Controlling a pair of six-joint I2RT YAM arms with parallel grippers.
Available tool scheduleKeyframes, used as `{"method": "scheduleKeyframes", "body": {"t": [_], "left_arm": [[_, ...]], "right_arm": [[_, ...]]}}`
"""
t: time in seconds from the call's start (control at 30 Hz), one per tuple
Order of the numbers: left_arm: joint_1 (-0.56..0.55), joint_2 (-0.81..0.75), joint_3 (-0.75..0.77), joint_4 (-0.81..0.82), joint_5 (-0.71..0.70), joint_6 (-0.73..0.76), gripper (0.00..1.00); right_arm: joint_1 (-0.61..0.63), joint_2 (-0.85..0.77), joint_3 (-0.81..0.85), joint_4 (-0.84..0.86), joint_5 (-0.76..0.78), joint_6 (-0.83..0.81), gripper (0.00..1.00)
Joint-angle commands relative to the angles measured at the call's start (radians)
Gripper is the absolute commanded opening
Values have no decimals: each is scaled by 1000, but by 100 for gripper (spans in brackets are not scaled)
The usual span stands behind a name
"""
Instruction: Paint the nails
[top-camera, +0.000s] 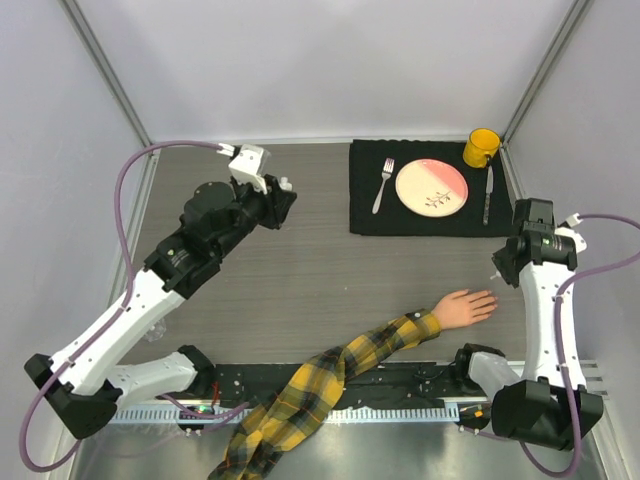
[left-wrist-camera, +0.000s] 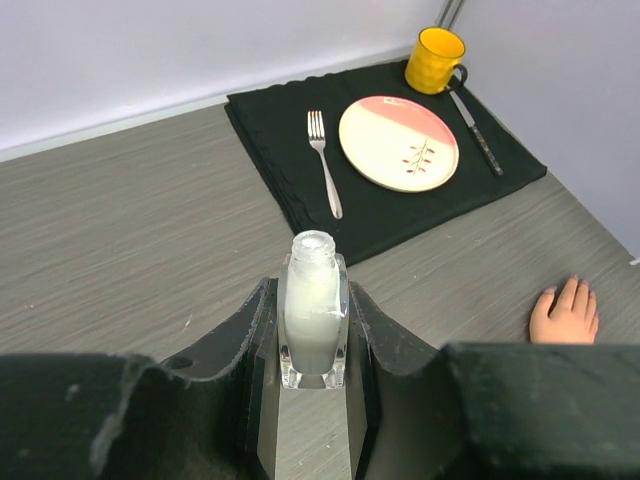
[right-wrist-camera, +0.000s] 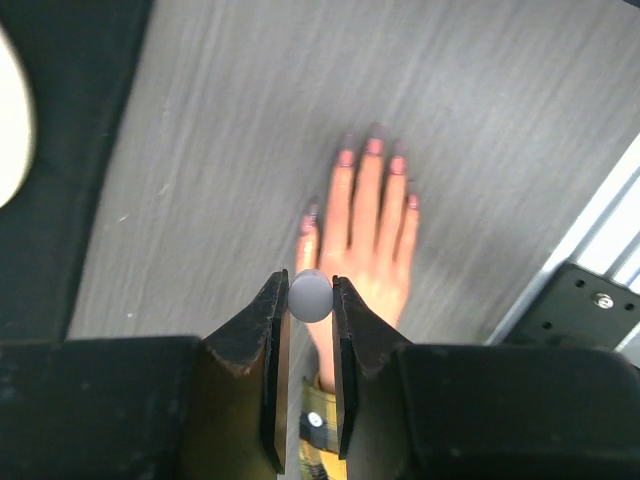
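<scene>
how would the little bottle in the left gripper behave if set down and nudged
The bottle looks like stiff, smooth glass, so it may slip in a loose grip. It is tall on a small base, so a nudge would probably tip it rather than slide it. Its neck is uncapped, so tipping would likely spill.

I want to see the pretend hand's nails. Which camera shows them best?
The right wrist camera: it looks down on the hand, and the nails show pinkish. The top camera shows the hand too small for nails; the left wrist camera catches only part of it.
</scene>
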Motion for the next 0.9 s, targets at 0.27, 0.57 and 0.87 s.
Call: {"method": "scheduleKeyframes", "body": {"t": [0.27,0.57,0.87], "left_arm": [[9,152,164,59,61,-10,0],[96,216,236,66,223,-57,0],[228,270,272,117,371,-102,0]], "right_arm": [[-183,-38,-68,5,23,-114,0],[-217,26,-70,65,53,-113,0],[-269,58,-131,136,17,-136,0]]}}
